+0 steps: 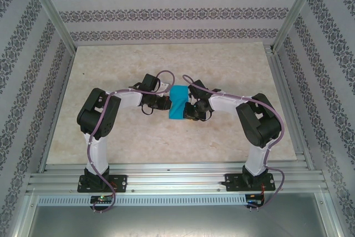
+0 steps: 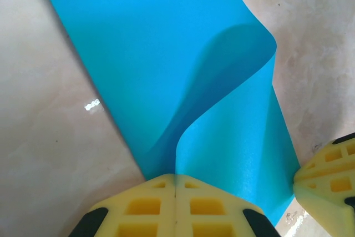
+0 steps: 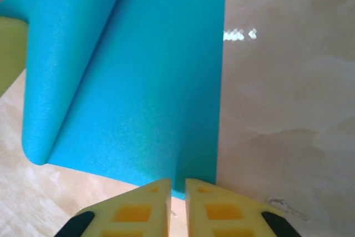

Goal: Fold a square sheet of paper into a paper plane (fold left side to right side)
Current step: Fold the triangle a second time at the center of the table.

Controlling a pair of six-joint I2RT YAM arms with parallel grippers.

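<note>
The square sheet of paper [image 1: 178, 102] is bright cyan-blue and lies mid-table between my two grippers, its left part curled up and over toward the right. In the left wrist view the raised flap of the sheet [image 2: 233, 115] runs straight into my left gripper [image 2: 175, 177], which is shut on the flap's edge. My right gripper [image 3: 177, 182] sits at the sheet's [image 3: 138, 81] near right corner, its jaws a narrow gap apart with table showing between them. My left gripper [image 1: 165, 104] and right gripper [image 1: 190, 109] face each other across the sheet. The paper plane is out of view.
The pale marbled table [image 1: 233, 65] stretches on all sides, walled by patterned panels [image 1: 166, 9] and a metal frame [image 1: 172, 178] along the near edge. A right fingertip [image 2: 328, 177] stands close beside the sheet in the left wrist view.
</note>
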